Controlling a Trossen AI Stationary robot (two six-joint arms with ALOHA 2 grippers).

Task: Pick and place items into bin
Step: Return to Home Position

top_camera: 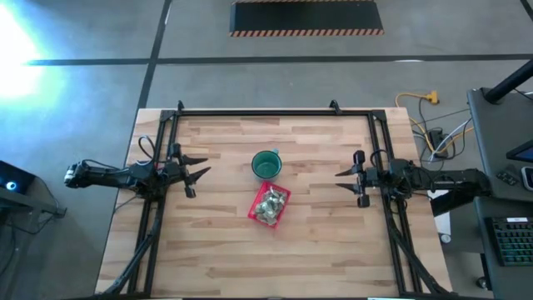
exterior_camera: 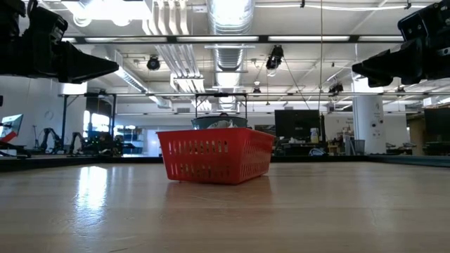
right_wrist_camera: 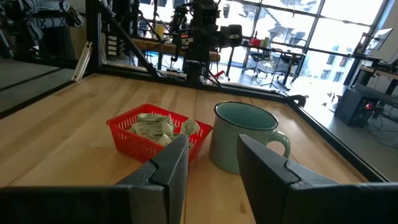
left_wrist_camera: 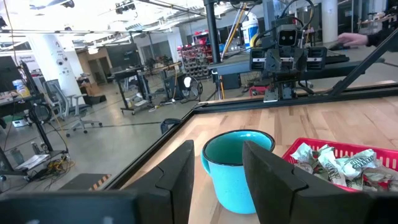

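I find the left gripper point(top_camera: 202, 165) and right gripper point(top_camera: 340, 178) released and empty at opposite table point(top_camera: 333, 250) edges; the bin point(exterior_camera: 214, 156) of packets point(top_camera: 270, 205) sits midway, equally near either.

The left arm point(top_camera: 108, 175) and right arm point(top_camera: 433, 179) are finished in matte black, with thin dark cables point(top_camera: 146, 150) looped at the wrists. The left gripper point(top_camera: 200, 166) and right gripper point(top_camera: 341, 177) are fitted with broad, bevelled black fingers point(left_wrist_camera: 180, 177).

Green-white items point(top_camera: 270, 206) inside red bin point(top_camera: 257, 214)
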